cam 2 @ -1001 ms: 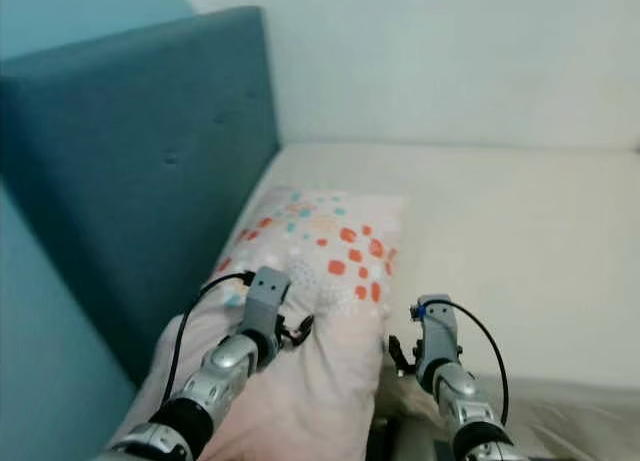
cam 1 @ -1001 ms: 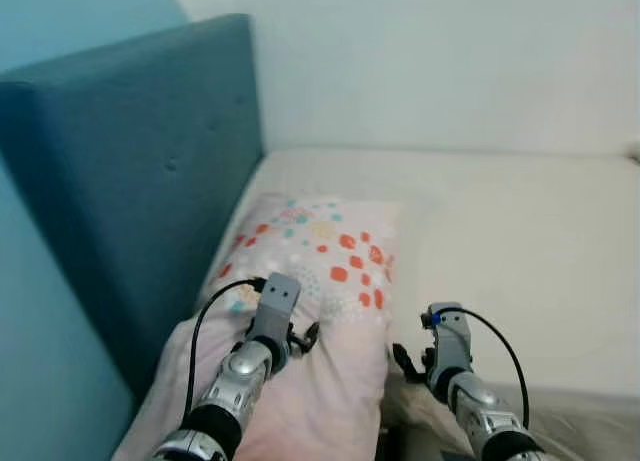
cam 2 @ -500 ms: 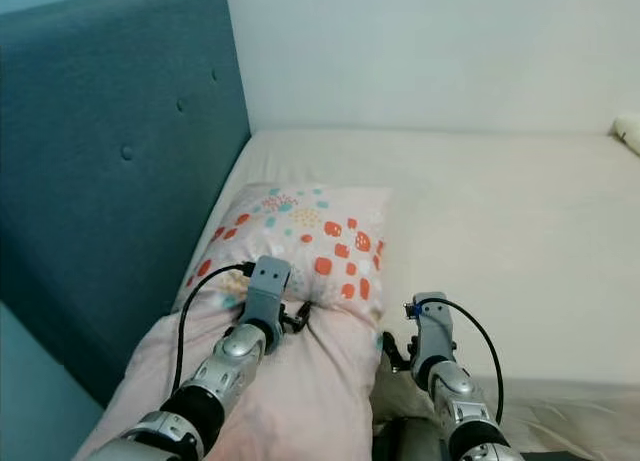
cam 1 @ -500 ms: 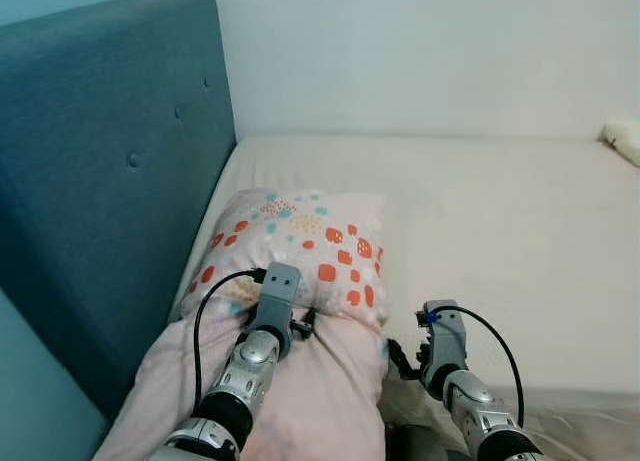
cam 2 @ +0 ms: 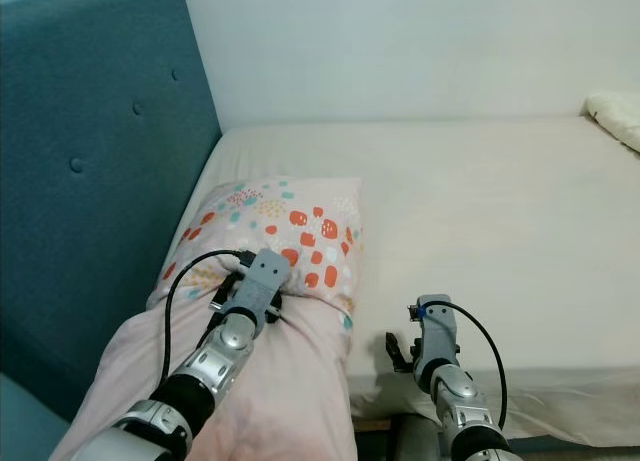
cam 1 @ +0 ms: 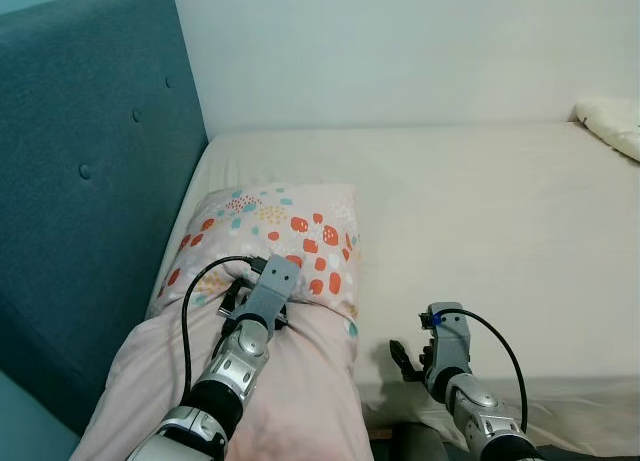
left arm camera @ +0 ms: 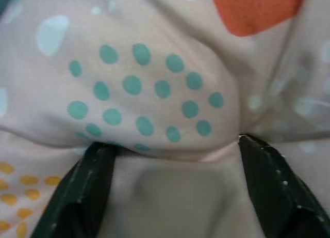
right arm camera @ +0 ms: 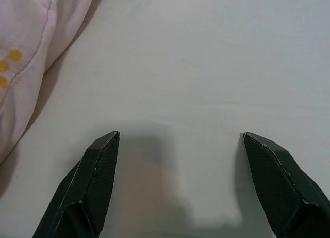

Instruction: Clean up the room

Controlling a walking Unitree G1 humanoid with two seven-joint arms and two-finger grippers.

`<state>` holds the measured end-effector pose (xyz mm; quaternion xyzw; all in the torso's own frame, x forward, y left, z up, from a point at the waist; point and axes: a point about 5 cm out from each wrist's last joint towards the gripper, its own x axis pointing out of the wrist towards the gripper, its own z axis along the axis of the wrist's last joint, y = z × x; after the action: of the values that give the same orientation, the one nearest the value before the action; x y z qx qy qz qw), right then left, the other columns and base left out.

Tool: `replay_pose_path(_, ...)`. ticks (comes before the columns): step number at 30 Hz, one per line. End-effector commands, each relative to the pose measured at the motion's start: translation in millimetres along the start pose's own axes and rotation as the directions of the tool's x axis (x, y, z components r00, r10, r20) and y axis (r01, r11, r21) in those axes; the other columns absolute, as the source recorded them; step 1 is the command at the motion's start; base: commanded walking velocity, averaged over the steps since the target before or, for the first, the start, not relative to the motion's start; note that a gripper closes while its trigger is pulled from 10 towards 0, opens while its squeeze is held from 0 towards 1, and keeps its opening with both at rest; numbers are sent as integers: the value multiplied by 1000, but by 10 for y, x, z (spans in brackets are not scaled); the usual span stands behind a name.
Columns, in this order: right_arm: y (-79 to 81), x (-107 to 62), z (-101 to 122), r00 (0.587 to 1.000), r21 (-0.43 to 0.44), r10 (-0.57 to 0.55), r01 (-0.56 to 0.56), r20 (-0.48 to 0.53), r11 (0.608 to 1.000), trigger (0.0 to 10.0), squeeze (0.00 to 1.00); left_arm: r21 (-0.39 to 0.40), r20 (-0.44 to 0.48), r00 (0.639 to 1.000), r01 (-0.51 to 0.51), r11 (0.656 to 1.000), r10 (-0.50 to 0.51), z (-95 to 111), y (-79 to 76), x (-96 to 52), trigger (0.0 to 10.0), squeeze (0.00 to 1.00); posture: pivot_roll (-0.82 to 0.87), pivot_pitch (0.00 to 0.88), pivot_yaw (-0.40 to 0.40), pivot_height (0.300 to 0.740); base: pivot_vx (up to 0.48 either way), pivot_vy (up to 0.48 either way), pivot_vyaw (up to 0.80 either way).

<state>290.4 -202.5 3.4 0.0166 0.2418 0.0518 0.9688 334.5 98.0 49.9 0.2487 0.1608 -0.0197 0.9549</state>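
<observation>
Resting on bed edge: right gripper [right arm camera: 178, 145], fingers spread wide, holding nothing | left gripper [left arm camera: 172, 155] fingers apart, pressed into pillow [cam 1: 285, 231] folds | pillow on white mattress, beside blue headboard [cam 1: 80, 171] | mattress [cam 1: 480, 211] | white wall [cam 1: 400, 51].

The left gripper [cam 1: 250, 299] rests on the pillow [cam 1: 275, 241], the headboard [cam 1: 80, 191] to its left; the right gripper [cam 2: 400, 349] sits on the mattress [cam 1: 480, 231] beside the pillow.

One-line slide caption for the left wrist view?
Left tool, open, pressed into the pink dotted pillow.
</observation>
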Motion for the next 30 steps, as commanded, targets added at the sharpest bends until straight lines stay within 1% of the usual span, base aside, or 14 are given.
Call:
replay_pose_path(1, 36, 4, 3, 1000, 4, 4, -4, 12, 1000, 10000, 0, 53, -140, 990, 35, 998, -27, -344, 16, -50, 0, 0, -59, 0, 31, 466, 0, 0, 0)
replay_pose_path(2, 39, 6, 10, 1000, 5, 3, -3, 15, 1000, 10000, 0, 43, -180, 982, 58, 997, -49, -420, -4, -68, 0, 0, -60, 0, 31, 466, 0, 0, 0)
replay_pose_path(4, 39, 6, 10, 1000, 5, 3, -3, 15, 1000, 10000, 0, 43, -180, 982, 58, 997, -49, -420, -4, -68, 0, 0, -60, 0, 31, 466, 0, 0, 0)
replay_pose_path(5, 40, 8, 15, 1000, 6, 2, -2, 17, 1000, 10000, 0, 28, -208, 976, 70, 997, -63, -467, -14, -81, 0, 0, -59, 0, 32, 466, 0, 0, 0)
replay_pose_path(7, 36, 9, 22, 1000, 6, 0, 0, 19, 1000, 10000, 0, -10, -240, 968, 76, 997, -77, -515, -21, -93, 0, 0, -60, 0, 33, 466, 0, 0, 0)
replay_pose_path(8, 27, 9, 28, 1000, 6, -3, 3, 20, 1000, 10000, 0, -52, -271, 959, 76, 996, -87, -560, -18, -103, 0, 0, -62, 0, 34, 466, 0, 0, 0)
replay_pose_path(9, 27, 9, 28, 1000, 6, -3, 3, 20, 1000, 10000, 0, -52, -271, 959, 76, 996, -87, -560, -18, -103, 0, 0, -62, 0, 34, 466, 0, 0, 0)
replay_pose_path(10, 18, 8, 34, 1000, 8, -6, 6, 22, 1000, 10000, 0, -94, -297, 950, 71, 993, -96, -595, -8, -109, 0, 0, -64, 0, 34, 466, 0, 0, 0)
replay_pose_path(11, 18, 8, 34, 1000, 8, -6, 6, 22, 1000, 10000, 0, -94, -297, 950, 71, 993, -96, -595, -8, -109, 0, 0, -64, 0, 34, 466, 0, 0, 0)
replay_pose_path(13, 5, 7, 44, 1000, 10, -12, 11, 26, 1000, 10000, 0, -168, -346, 932, 52, 984, -108, -670, 46, -116, 0, 0, -66, 0, 35, 466, 0, 0, 0)
replay_pose_path(27, -13, 19, 115, 999, 9, -16, 16, 48, 1000, 10000, 0, -253, -366, 921, 36, 967, -130, -693, 121, -96, 0, 0, -71, 0, 31, 466, 0, 0, 0)
replay_pose_path(28, -16, 19, 122, 999, 8, -16, 16, 51, 1000, 10000, 0, -328, -331, 932, 34, 944, -148, -636, 115, -77, 0, 0, -71, 0, 30, 466, 0, 0, 0)
replay_pose_path(29, -16, 19, 122, 999, 8, -16, 16, 51, 1000, 10000, 0, -328, -331, 932, 34, 944, -148, -636, 115, -77, 0, 0, -71, 0, 30, 466, 0, 0, 0)
replay_pose_path(30, -18, 19, 126, 998, 8, -17, 16, 52, 1000, 10000, 0, -370, -310, 938, 33, 929, -157, -598, 117, -64, 0, 0, -71, 0, 30, 466, 0, 0, 0)
